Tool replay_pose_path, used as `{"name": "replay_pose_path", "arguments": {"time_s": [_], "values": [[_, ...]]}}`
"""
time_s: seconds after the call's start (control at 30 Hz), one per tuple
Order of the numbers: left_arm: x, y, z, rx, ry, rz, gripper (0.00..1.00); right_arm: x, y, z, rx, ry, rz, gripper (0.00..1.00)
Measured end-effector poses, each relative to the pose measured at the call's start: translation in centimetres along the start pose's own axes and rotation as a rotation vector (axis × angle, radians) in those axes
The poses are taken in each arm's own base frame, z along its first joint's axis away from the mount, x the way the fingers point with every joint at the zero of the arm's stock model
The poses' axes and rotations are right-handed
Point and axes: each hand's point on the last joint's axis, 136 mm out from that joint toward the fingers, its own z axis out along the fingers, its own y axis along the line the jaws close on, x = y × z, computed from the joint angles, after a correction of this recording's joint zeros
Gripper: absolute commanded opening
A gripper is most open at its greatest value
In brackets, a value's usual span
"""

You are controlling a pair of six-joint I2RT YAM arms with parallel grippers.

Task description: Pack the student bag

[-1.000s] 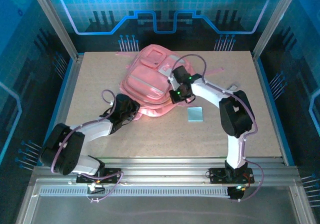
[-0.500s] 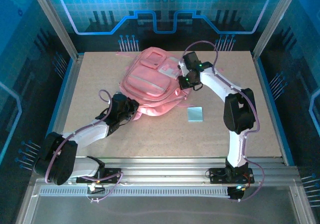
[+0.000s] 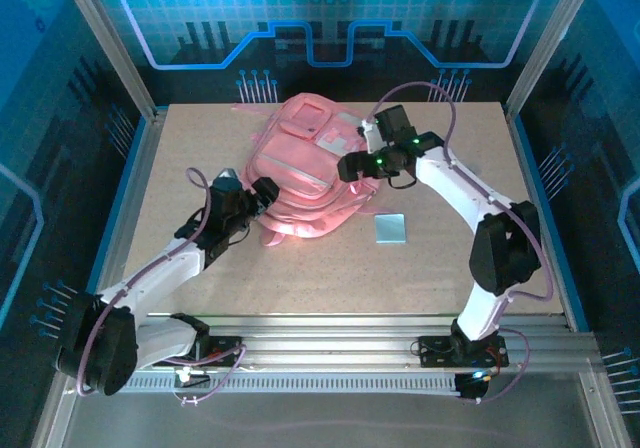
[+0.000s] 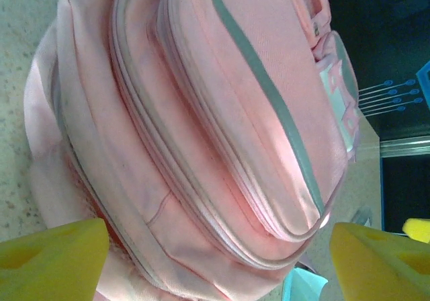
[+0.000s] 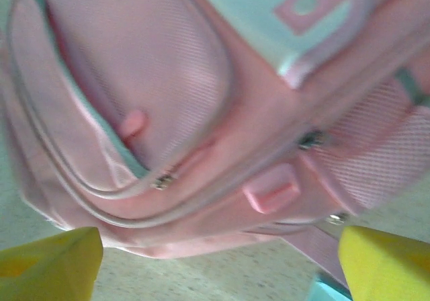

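The student bag [image 3: 300, 163], a soft pink backpack with grey-trimmed zippered pockets, lies flat on the far middle of the table. My left gripper [image 3: 262, 194] hovers at its near-left edge, open. In the left wrist view the bag [image 4: 201, 113] spreads out ahead of the left gripper [image 4: 215, 271], with one yellow fingertip [image 4: 50, 257] showing at each side and nothing held between them. My right gripper [image 3: 352, 165] is at the bag's right side, also open. In the right wrist view the bag's zip pockets [image 5: 201, 79] lie just beyond the right gripper [image 5: 215, 267] and bare table shows between the fingers.
A flat light-blue card [image 3: 391, 228] lies on the table near the bag's right corner; its edge shows as a teal card [image 4: 302, 284] and a teal corner [image 5: 322, 291] in the wrist views. Pink straps [image 3: 430, 144] trail from the bag's far side. Frame posts border the table.
The left arm has lifted its gripper at the bag's near-left edge. The right gripper lifted away toward the far right, staying at the bag's right side.
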Motion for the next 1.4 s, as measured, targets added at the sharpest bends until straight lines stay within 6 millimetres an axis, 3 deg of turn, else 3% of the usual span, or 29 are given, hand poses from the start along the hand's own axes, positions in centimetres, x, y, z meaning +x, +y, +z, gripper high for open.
{"name": "replay_pose_path", "arguments": {"time_s": [0.17, 0.2, 0.37, 0.6, 0.8, 1.03, 1.1, 1.27, 1.4], "values": [[0.2, 1.8, 1.1, -0.013, 0.02, 0.011, 0.36, 1.0, 2.7, 3.9, -0.096, 0.049, -0.003, 0.93], [0.6, 2.3, 1.4, -0.022, 0.034, 0.014, 0.32, 1.3, 3.0, 4.6, -0.106, 0.061, -0.002, 0.93], [3.1, 4.9, 3.1, -0.075, 0.12, 0.034, 0.33, 1.2, 3.9, 7.4, -0.15, 0.085, 0.011, 0.94], [4.5, 5.9, 5.5, -0.06, 0.166, 0.008, 0.24, 0.9, 5.1, 8.3, -0.174, 0.077, 0.011, 0.93], [5.1, 5.5, 7.5, -0.005, 0.177, -0.031, 0.28, 2.5, 6.8, 8.1, -0.175, 0.099, -0.018, 0.93], [6.1, 3.1, 8.2, 0.062, 0.195, -0.039, 0.37, 8.9, 10.5, 5.7, -0.251, 0.232, -0.035, 0.93], [6.5, 2.5, 8.2, 0.077, 0.209, -0.036, 0.41, 9.8, 11.0, 5.1, -0.255, 0.252, -0.043, 0.93], [6.5, 2.0, 7.7, 0.077, 0.22, -0.023, 0.48, 8.7, 9.0, 3.5, -0.181, 0.215, -0.02, 0.89], [6.2, 1.3, 6.1, 0.053, 0.226, 0.038, 0.51, 5.5, 4.5, 2.2, -0.061, 0.125, 0.075, 0.66]]}}
